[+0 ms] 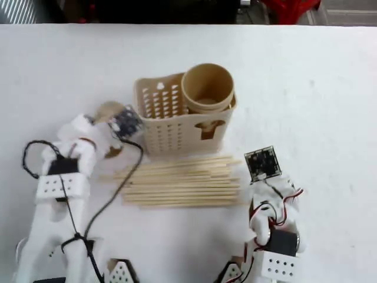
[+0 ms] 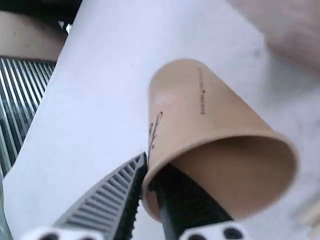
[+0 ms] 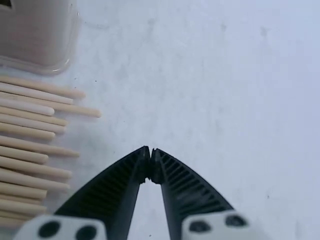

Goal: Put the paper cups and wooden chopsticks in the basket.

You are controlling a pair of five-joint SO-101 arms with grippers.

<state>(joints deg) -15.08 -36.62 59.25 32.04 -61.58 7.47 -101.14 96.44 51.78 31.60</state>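
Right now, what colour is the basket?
Cream; the basket shows best in the high view.

This looks like a robotics lab or workshop. A plain white surface (image 1: 318, 88) carries 2 small arms, the left arm (image 1: 59, 177) and the right arm (image 1: 274, 242), with a bare circuit board (image 1: 263, 163) and loose cables (image 1: 109, 200). Past the far edge stand a red object (image 1: 288, 7) and a ribbed metal panel (image 2: 20, 110).
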